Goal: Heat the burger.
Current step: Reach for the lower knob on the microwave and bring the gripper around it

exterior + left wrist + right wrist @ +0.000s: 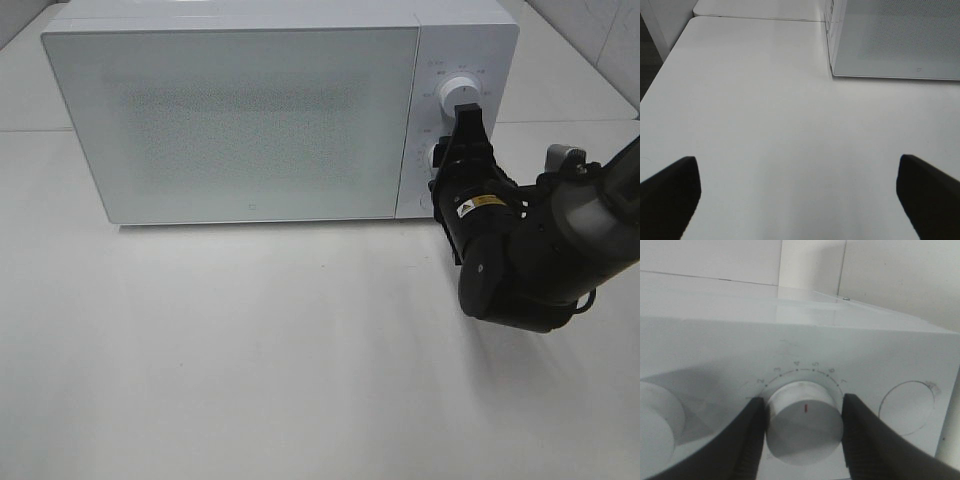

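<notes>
1. Exterior high: boxy white microwave (pixel 250 110) on the white counter (pixel 250 380), door closed. Burger not visible; you'd judge it inside, behind the frosted glass. The right tool (pixel 450 150) is at the control panel (pixel 455 110).
2. Left wrist: your left tool (pixel 797 167) is spread wide, empty, over the counter.
3. Right wrist: right tool pinches the round white red-marked dial (pixel 803 422). Loading looks done; timing remains.

You see a white microwave (pixel 468 40), its door (pixel 240 120) finely dotted grey, a red-lined white knob (pixel 804 427), the black right gripper (pixel 804 401).
</notes>
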